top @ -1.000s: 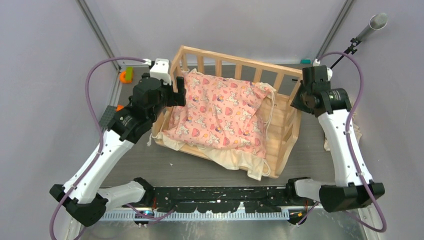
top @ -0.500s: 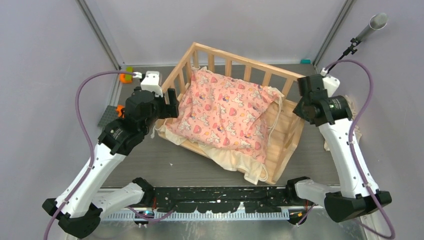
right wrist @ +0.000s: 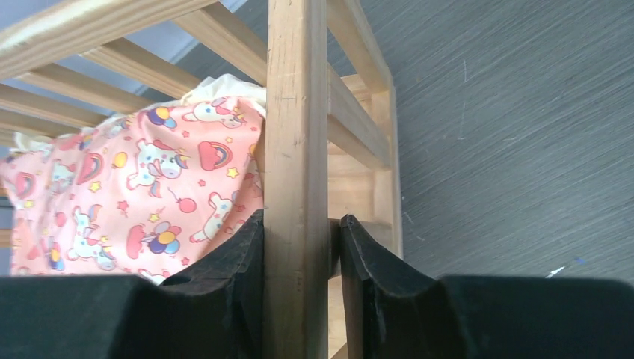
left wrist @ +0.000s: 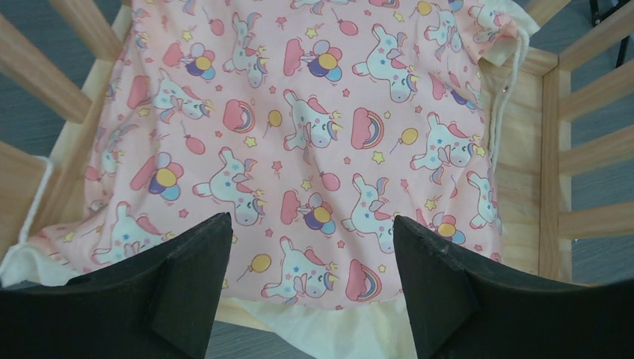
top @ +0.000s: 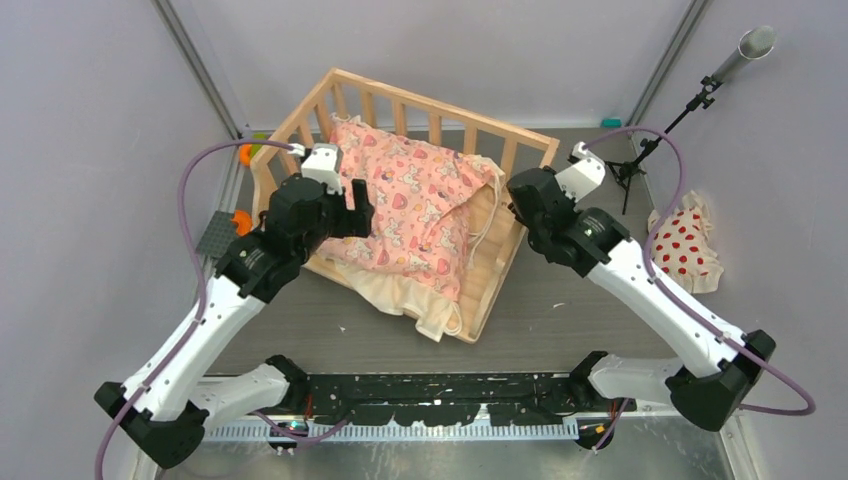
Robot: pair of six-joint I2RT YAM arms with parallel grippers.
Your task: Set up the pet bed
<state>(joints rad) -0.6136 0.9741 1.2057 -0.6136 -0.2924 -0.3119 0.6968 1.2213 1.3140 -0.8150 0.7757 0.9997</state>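
Observation:
The pet bed (top: 440, 106), a light wooden slatted frame, sits turned at an angle on the left half of the table. A pink cartoon-print cushion (top: 420, 200) lies inside it, and its cream edge hangs over the front. My left gripper (top: 357, 206) hovers open above the cushion's (left wrist: 314, 127) near-left part, holding nothing. My right gripper (top: 518, 196) straddles the bed's right top rail (right wrist: 297, 112). Its left finger (right wrist: 239, 254) touches the wood. A narrow gap shows between the rail and the right finger (right wrist: 366, 254).
A white pillow with red dots (top: 685, 250) lies by the right wall. A small black tripod (top: 632, 168) stands at the back right. An orange and green item (top: 251, 151) and a dark plate (top: 215, 235) sit at the left edge.
The bed and cushion slid and turned to the left, with my right arm following on the rail. The dotted pillow now shows. The right jaws have loosened slightly.

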